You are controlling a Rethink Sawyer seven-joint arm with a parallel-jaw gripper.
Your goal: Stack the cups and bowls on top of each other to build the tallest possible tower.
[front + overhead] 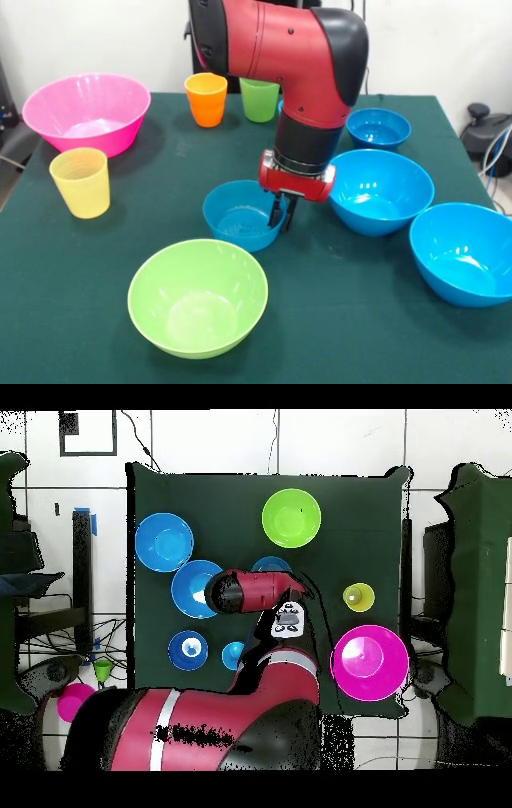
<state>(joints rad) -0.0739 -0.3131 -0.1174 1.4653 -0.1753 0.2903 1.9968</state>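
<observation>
Your gripper (282, 214) is down at the rim of the small blue bowl (240, 214) in the middle of the table (360, 320). Its black fingers (276, 213) are close together and look like they pinch the bowl's thin wall, one inside and one outside. A rim grab makes sense, because the bowl is too wide to hold around.

No tower stands yet. Everything sits by itself, mouth up.

- The green bowl (198, 298) is near the front edge, just beside the small blue one.
- The pink bowl (86, 112) is at the back left corner, with the yellow cup (80, 182) in front of it.
- The orange cup (206, 99) and green cup (259, 99) stand at the back edge.
- Two big blue bowls (380, 192) sit along the right side, almost touching.
- Another small blue bowl (378, 128) is behind them.

The wide bowls are spread out, so you can reach each one. I think the pink one makes the best base.
</observation>
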